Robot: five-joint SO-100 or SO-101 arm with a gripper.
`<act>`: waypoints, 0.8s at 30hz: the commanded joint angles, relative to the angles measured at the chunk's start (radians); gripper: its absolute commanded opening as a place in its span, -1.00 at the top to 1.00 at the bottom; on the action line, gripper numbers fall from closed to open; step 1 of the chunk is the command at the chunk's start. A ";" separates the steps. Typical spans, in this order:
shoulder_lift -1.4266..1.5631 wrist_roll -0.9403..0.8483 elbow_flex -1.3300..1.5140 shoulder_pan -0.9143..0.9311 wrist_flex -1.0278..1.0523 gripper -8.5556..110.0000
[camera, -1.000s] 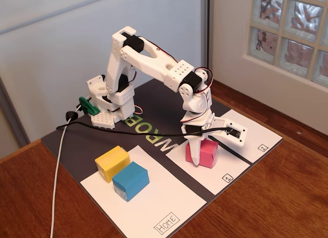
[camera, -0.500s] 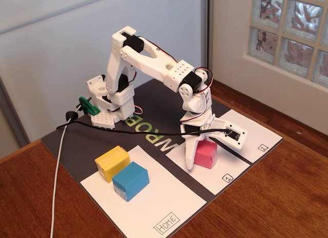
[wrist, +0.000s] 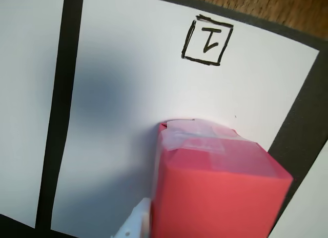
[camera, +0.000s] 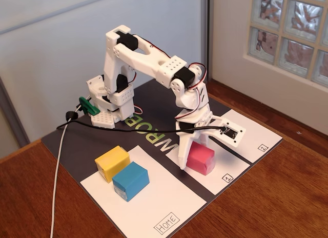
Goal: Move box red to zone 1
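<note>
The red box (camera: 201, 158) rests on zone 1 (camera: 221, 166), the white square with a boxed "1" in its near corner. My gripper (camera: 196, 155) stands over the box with one white finger low against its left side and the other behind its far side, shut on it. In the wrist view the red box (wrist: 215, 186) fills the lower right on zone 1 (wrist: 128, 94), and one white finger (wrist: 136, 225) lies flush against its left face. The other finger is hidden there.
A yellow box (camera: 111, 162) and a blue box (camera: 130, 180) sit side by side on the Home sheet (camera: 164, 202). The square marked "2" (camera: 251, 138) lies right of zone 1. A white cable (camera: 56, 171) runs down the left. All lie on a dark mat (camera: 66, 145).
</note>
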 commanded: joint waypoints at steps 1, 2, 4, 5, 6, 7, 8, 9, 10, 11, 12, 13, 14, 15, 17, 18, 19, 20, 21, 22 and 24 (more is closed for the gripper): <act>0.084 -0.008 -0.014 0.002 0.011 -0.01; 0.089 -0.008 -0.012 -0.002 0.014 0.00; 0.092 -0.006 -0.011 -0.008 0.017 0.02; 0.094 -0.006 -0.011 -0.012 0.017 0.02; 0.094 -0.005 -0.011 -0.017 0.017 0.02; 0.094 -0.003 -0.011 -0.020 0.017 0.02; 0.095 -0.002 -0.011 -0.023 0.017 0.01; 0.097 -0.002 -0.011 -0.025 0.018 0.01; 0.100 -0.002 -0.011 -0.028 0.021 0.01; 0.104 -0.002 -0.011 -0.029 0.026 0.01; 0.107 -0.002 -0.011 -0.029 0.031 0.01; 0.112 -0.002 -0.011 -0.031 0.035 0.01; 0.117 0.000 -0.011 -0.031 0.040 0.01; 0.120 0.000 -0.009 -0.031 0.043 0.01; 0.129 0.000 -0.009 -0.031 0.046 0.01; 0.132 0.000 -0.009 -0.031 0.048 0.01; 0.135 0.000 -0.009 -0.031 0.048 0.01; 0.137 0.000 -0.009 -0.031 0.048 0.00; 0.141 0.000 -0.009 -0.031 0.049 0.00; 0.147 0.000 -0.009 -0.031 0.052 0.00; 0.160 0.000 -0.009 -0.029 0.057 0.00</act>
